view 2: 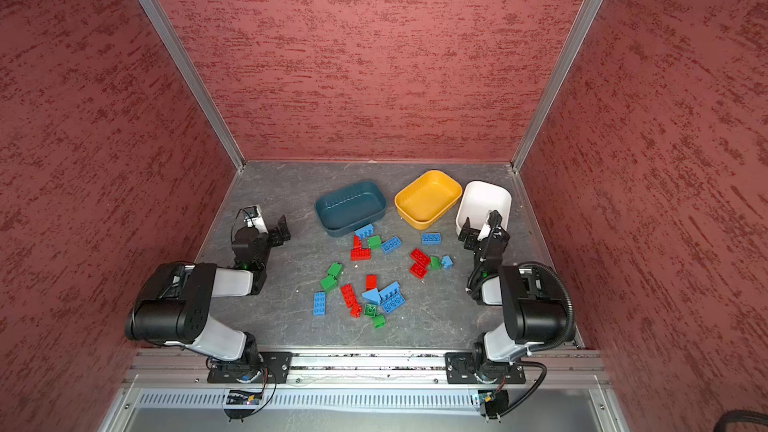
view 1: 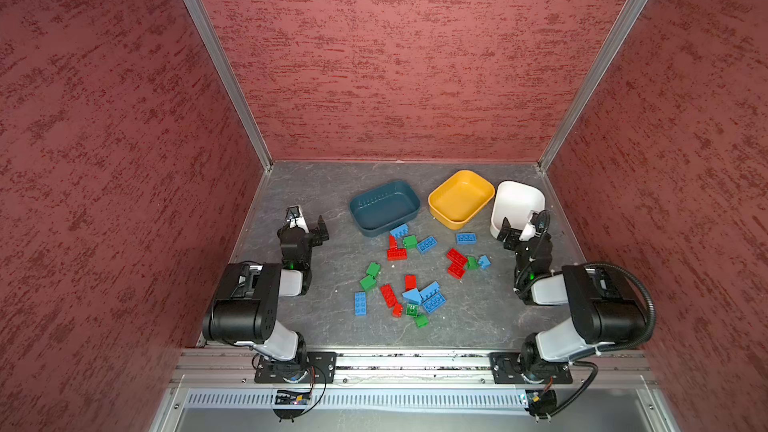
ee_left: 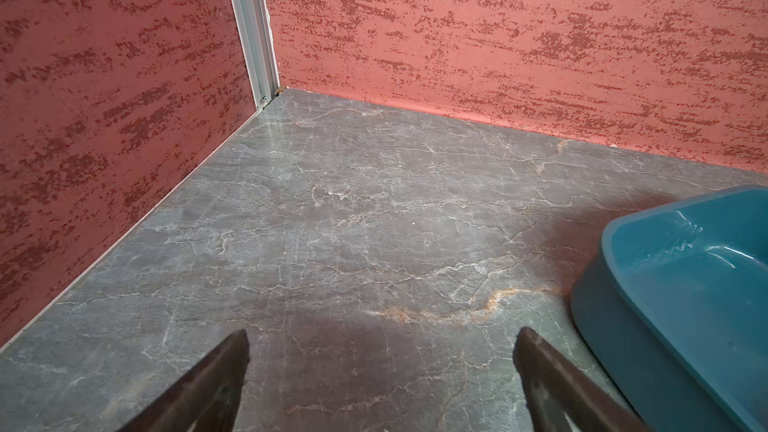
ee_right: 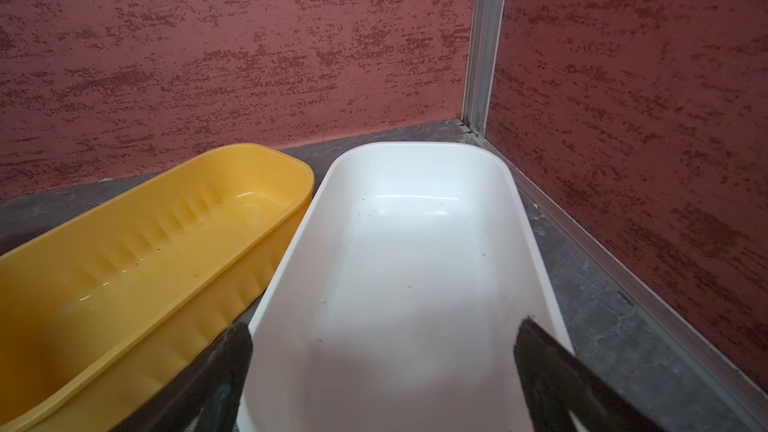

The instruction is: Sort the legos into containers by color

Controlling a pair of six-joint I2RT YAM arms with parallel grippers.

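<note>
Several red, green and blue legos [view 1: 415, 297] lie scattered on the grey table between the arms, among them a red brick [view 1: 397, 253], a green one [view 1: 370, 276] and a blue one [view 1: 360, 303]. Behind them stand three empty containers: teal [view 1: 384, 207], yellow [view 1: 461, 197] and white [view 1: 519, 201]. My left gripper [view 1: 307, 223] [ee_left: 382, 351] is open over bare table, left of the teal container [ee_left: 685, 268]. My right gripper [view 1: 519, 228] [ee_right: 384, 342] is open and empty above the near end of the white container [ee_right: 415, 243], beside the yellow one [ee_right: 145, 251].
Red textured walls [view 1: 395, 56] close the table in at the back and both sides, with aluminium posts [view 1: 216, 60] in the corners. A metal rail [view 1: 415, 361] carrying both arm bases runs along the front edge. One blue brick [view 1: 400, 230] touches the teal container's front wall.
</note>
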